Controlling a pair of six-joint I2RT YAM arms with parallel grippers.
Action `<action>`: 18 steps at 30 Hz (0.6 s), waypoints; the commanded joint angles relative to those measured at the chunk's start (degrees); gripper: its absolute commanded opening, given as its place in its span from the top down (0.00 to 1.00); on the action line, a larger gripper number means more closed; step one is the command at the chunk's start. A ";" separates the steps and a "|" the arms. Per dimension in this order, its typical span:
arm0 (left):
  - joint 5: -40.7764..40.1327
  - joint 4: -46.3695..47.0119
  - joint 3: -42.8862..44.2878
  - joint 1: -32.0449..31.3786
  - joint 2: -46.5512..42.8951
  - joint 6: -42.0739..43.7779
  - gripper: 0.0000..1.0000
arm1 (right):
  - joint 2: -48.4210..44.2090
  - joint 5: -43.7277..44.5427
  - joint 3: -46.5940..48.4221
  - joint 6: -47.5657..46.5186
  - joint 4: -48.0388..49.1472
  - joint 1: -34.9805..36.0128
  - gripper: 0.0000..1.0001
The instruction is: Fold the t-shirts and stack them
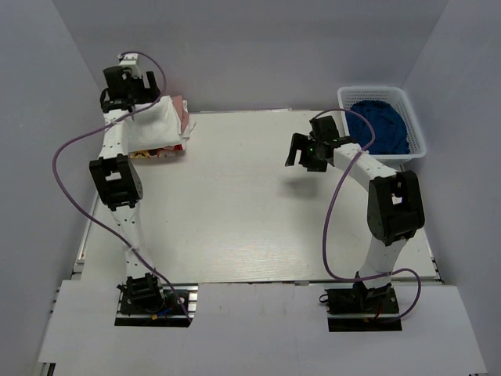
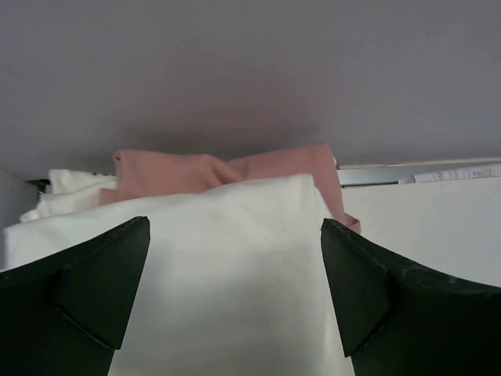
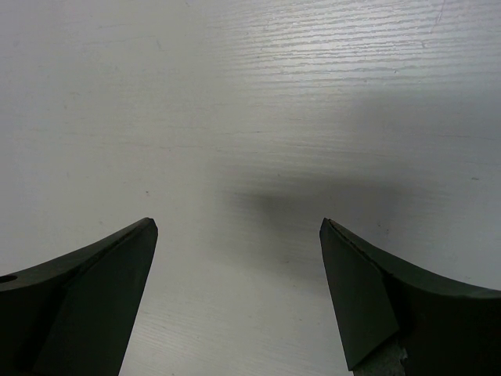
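A folded white t-shirt (image 1: 156,124) lies on top of a stack at the table's far left corner. A pale pink t-shirt (image 1: 182,112) sticks out beneath it at the back, and a bit of red-yellow print (image 1: 149,154) shows at the stack's near edge. In the left wrist view the white shirt (image 2: 227,266) fills the space between the fingers, with the pink one (image 2: 227,168) behind. My left gripper (image 1: 124,88) is open, above the stack's far left side. My right gripper (image 1: 301,153) is open and empty over the bare table (image 3: 250,117).
A white basket (image 1: 413,119) holding blue cloth (image 1: 381,124) stands at the far right corner. Grey walls enclose the table on three sides. A purple cable loops off each arm.
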 commanded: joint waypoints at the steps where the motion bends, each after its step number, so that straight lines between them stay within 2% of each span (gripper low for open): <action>1: -7.08 -0.13 1.91 -2.96 1.05 -1.60 0.00 | 0.15 0.25 0.05 -1.05 0.99 0.13 0.10; 4: -6.56 -1.71 1.30 -4.97 1.05 2.68 0.00 | 0.59 0.25 -0.04 -1.40 0.64 0.04 0.10; 10: -19.81 -5.14 3.93 -10.34 5.61 8.15 0.00 | 0.94 0.43 -1.26 -1.40 0.38 0.04 0.10; 13: -29.90 -5.66 3.93 -11.49 6.14 8.15 0.00 | 0.77 0.69 -1.79 -1.22 0.03 0.13 0.10; 18: -35.30 -6.29 2.80 -12.02 6.14 8.15 0.00 | 0.07 1.74 -2.49 -1.75 -0.59 -0.13 0.10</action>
